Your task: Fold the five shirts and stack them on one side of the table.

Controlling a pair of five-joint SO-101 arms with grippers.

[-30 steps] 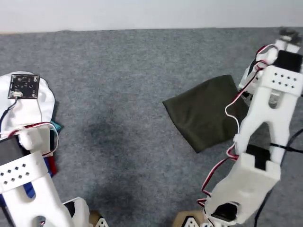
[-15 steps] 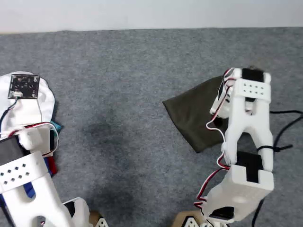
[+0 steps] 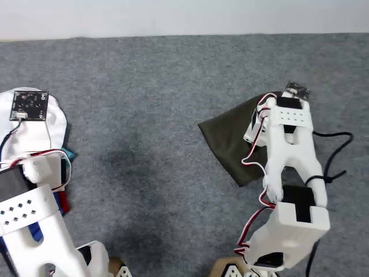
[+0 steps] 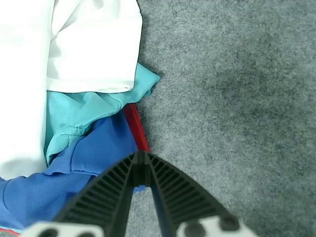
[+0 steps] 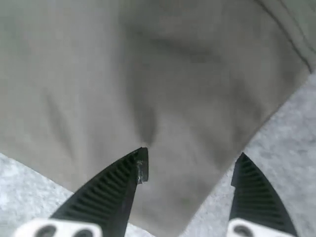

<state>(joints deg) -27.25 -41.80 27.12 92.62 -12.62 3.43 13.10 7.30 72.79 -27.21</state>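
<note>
A: Over on the right side, the olive shirt (image 3: 230,141) is lying folded on the grey surface (image 3: 144,86), one corner pointing toward the middle.

B: And the right arm (image 3: 291,150) is stretching out over its right half, covering that part from above.

A: Look at the right claw (image 5: 192,160): it is gaping wide, both black fingers spread well apart, hanging right over the olive cloth near a small crease.

B: Are the tips touching the fabric? I can't tell from here.

A: Across at the left edge, the stack is sitting in a pile. The white shirt (image 4: 74,44) is lying on top, the teal shirt (image 4: 84,111) is poking out under it, and the blue shirt (image 4: 84,168) is lying lower down.

B: Plus a thin strip of a red shirt (image 4: 134,123) is peeking out along the blue one's edge.

A: The left claw (image 4: 140,158) is pinched together, fingers meeting at the tips, gripping nothing, hovering above the blue and red edge.

B: And the left arm (image 3: 29,213) is sitting over that pile, well apart from the olive one.
</note>
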